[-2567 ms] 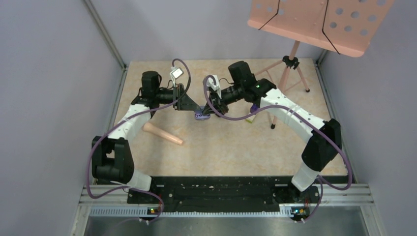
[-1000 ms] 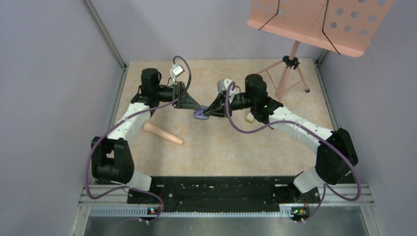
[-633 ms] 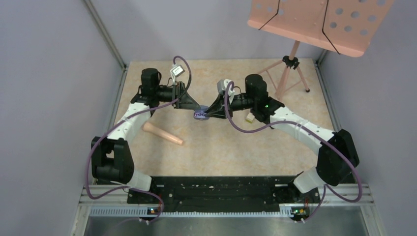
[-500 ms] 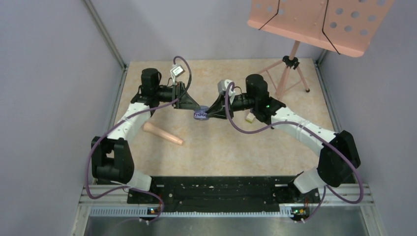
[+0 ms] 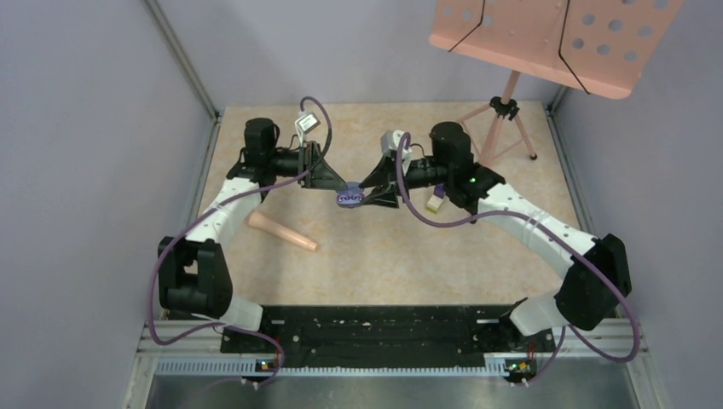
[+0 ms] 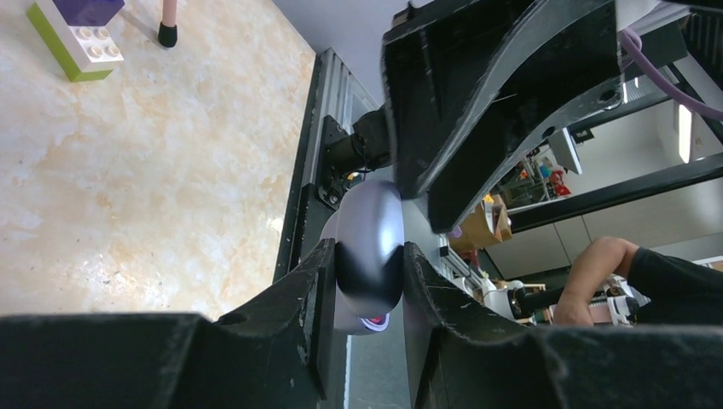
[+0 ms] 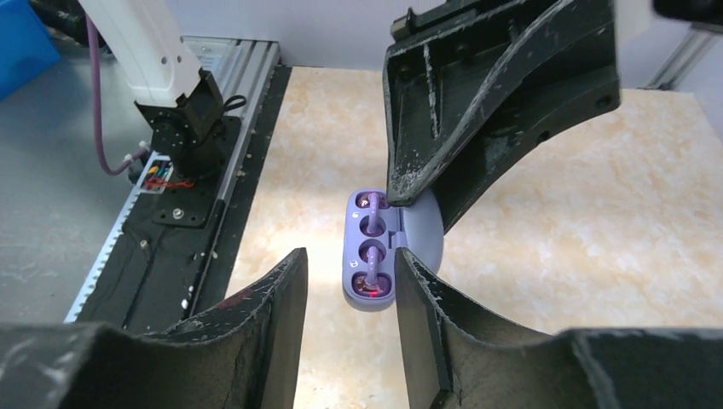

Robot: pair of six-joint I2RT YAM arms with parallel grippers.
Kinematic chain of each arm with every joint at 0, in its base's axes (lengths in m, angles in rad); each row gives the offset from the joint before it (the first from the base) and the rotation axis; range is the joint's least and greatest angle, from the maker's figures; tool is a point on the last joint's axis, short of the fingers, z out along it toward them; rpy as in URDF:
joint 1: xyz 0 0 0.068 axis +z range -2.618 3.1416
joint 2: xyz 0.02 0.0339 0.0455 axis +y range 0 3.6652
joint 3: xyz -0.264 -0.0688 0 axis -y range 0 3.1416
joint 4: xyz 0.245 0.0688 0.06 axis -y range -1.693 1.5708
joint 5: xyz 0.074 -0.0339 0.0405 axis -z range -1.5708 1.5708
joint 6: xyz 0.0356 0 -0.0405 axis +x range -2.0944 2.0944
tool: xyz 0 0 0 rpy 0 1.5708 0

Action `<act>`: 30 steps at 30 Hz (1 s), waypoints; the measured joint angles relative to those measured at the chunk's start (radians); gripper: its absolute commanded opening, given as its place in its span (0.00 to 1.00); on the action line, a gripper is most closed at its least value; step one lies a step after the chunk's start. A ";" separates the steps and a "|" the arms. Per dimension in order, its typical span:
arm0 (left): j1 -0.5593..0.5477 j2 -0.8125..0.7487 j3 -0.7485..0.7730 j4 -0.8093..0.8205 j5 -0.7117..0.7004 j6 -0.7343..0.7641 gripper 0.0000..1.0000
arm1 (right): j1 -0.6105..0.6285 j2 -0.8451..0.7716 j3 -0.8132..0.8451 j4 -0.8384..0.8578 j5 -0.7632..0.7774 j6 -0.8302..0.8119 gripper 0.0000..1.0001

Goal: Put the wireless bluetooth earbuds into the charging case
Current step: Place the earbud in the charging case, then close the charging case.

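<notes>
The pale purple charging case point(image 5: 348, 198) hangs above the table's middle, lid open. My left gripper point(image 5: 344, 188) is shut on its rounded lid point(image 6: 368, 247). In the right wrist view the case point(image 7: 355, 256) faces the camera with pale purple earbuds point(image 7: 373, 220) seated in its wells, and a red light glows at the near end. My right gripper point(image 5: 368, 192) stands open just to the right of the case, its fingers point(image 7: 286, 298) apart and touching nothing. The left gripper's black fingers point(image 7: 477, 111) fill the top of that view.
A purple-and-yellow block point(image 5: 436, 203) lies on the table under the right arm, also seen as the block point(image 6: 77, 34) in the left wrist view. A beige cone point(image 5: 283, 232) lies at the front left. A pink music stand point(image 5: 546, 34) on tripod legs point(image 5: 503, 128) stands at the back right.
My right gripper has opened and drawn back to the right, off the case. The left gripper has kept still with the case in its grip.
</notes>
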 measured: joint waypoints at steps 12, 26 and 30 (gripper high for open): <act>-0.007 0.055 0.031 -0.034 0.051 0.015 0.00 | -0.035 -0.129 -0.098 -0.013 0.143 0.070 0.59; -0.008 0.076 0.115 -0.174 0.060 0.127 0.00 | -0.039 -0.006 -0.145 0.143 0.111 0.275 0.57; -0.008 0.076 0.118 -0.166 0.052 0.125 0.00 | -0.039 0.028 -0.145 0.225 0.087 0.364 0.55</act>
